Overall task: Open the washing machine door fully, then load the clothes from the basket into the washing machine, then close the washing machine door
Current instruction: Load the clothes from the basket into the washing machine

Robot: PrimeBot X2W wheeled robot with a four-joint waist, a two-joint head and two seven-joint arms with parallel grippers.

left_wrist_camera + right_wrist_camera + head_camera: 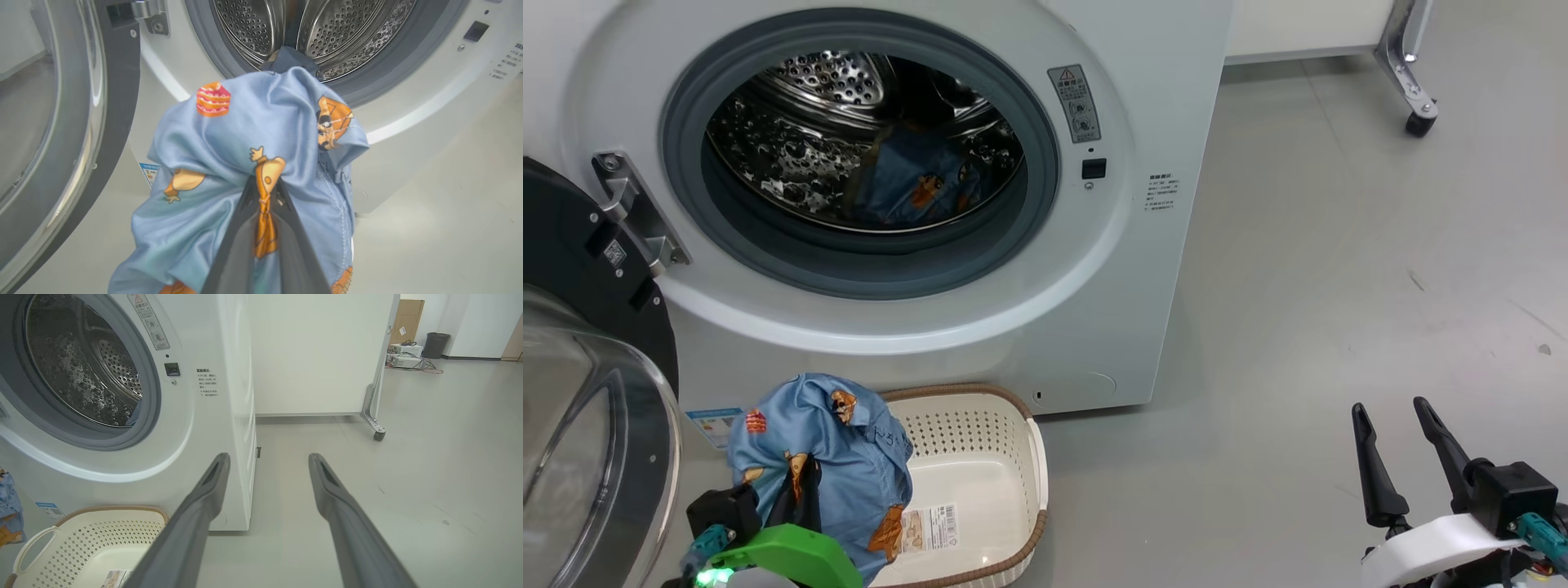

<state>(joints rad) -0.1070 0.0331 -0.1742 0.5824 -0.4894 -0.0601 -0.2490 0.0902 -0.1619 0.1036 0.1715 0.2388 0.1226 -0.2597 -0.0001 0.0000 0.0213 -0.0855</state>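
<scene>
Left gripper (264, 187): pinched shut on a fold of the light blue garment (245, 130). Cloth bunches ahead of the fingertips and hangs loose below them.
Right gripper (1390, 406): jaws spread wide with nothing between them, parked low over bare floor, well apart from the load.
Clothes: one piece is in the left gripper. A second piece (923, 184) already lies in the drum (809, 122), ahead of and above the left fingertips.
Washing machine door (572, 269): swung open, close on the left gripper's left side.
Basket (980, 392): just beside and below the left gripper, on its right, against the washing machine (1094, 327).
Step in hand (judged): carrying the held piece up to the drum mouth.
Doing it well: raise it enough that the hanging tail clears the grey gasket (1045, 175). Push the fingertips well past the gasket before letting go. Steer off the hinge (637, 212) on the left. Leave no cloth draped on the lip, or the door may not close.
Hard to make out: the garment's lower end is cut off at the frame bottom. The basket floor under the cloth is hidden, so I cannot tell whether more clothes remain. The door edge runs out of frame.
</scene>
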